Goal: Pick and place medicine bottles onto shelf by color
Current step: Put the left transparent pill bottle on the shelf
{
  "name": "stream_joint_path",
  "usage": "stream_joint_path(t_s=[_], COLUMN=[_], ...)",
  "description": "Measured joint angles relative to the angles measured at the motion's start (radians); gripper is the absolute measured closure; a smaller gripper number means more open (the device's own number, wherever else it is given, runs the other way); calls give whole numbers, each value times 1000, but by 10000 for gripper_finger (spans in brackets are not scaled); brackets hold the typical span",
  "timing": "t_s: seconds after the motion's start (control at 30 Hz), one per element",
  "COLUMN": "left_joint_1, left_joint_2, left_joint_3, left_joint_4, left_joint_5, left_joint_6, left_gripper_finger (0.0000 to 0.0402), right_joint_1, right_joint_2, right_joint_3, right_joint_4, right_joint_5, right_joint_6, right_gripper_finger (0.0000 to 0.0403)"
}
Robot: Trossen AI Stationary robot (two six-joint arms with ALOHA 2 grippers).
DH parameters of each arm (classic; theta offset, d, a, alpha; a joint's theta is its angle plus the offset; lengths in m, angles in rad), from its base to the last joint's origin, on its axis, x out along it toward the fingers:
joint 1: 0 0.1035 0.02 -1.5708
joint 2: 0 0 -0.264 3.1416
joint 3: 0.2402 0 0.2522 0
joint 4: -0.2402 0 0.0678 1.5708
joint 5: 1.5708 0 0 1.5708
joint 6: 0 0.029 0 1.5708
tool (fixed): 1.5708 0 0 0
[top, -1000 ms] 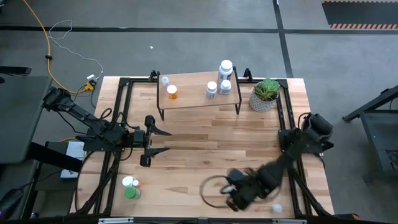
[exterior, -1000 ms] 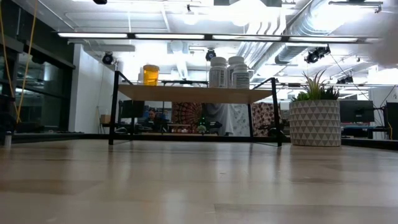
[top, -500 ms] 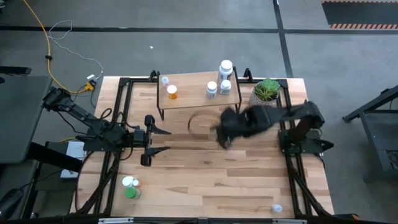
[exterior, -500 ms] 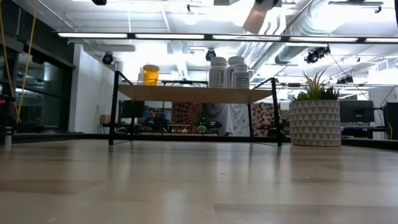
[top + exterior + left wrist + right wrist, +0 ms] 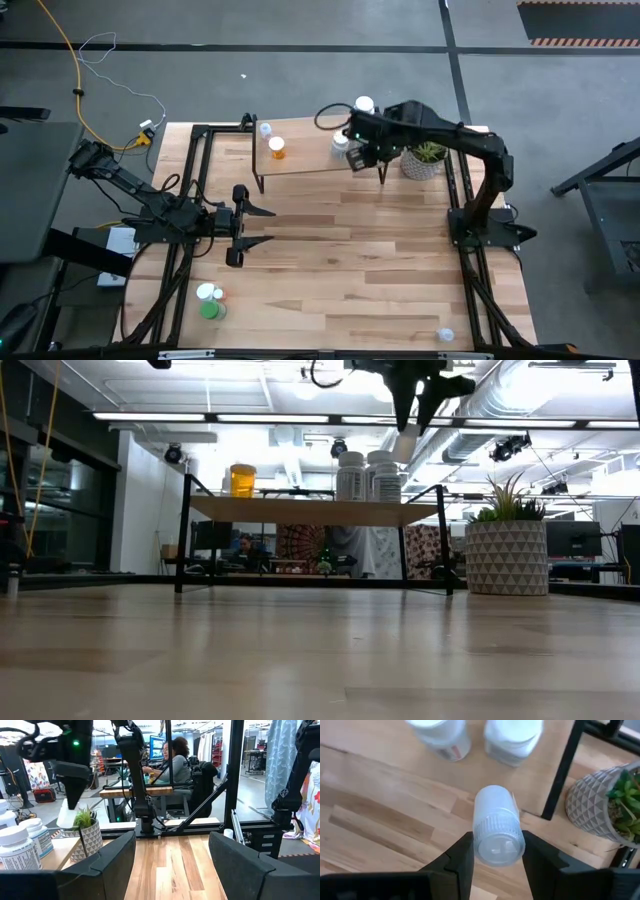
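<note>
Swung up from the table's near edge, right gripper (image 5: 494,851) now above the shelf (image 5: 305,150) beside two white bottles (image 5: 512,737), clamped on a white bottle (image 5: 497,827): likely light, rigid, slick, best pinched mid-body; left gripper (image 5: 262,226) parked, spread.

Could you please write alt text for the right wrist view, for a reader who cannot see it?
The right end effector holds a white-capped bottle above the shelf. Two white bottles stand on the shelf's wooden board, and a potted plant sits past the shelf's black leg.
</note>
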Motion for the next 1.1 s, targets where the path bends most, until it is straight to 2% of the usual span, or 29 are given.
stream_joint_path(t_s=[0.43,0.57,0.77,1.1], left_joint_1=[0,0,0,0], left_joint_2=[0,0,0,0], left_joint_3=[0,0,0,0], left_joint_4=[0,0,0,0], left_joint_5=[0,0,0,0], left_joint_6=[0,0,0,-1], left_gripper_finger=[159,159,159,159], right_joint_1=[-125,-146,-171,-190], right_joint_2=[115,115,114,135], right_joint_3=[-1,-1,-1,-1], right_joint_4=[0,0,0,0], right_joint_5=[-159,-128,-163,-149], right_joint_6=[-118,-119,-91,-86], right_gripper_finger=[273,273,272,272])
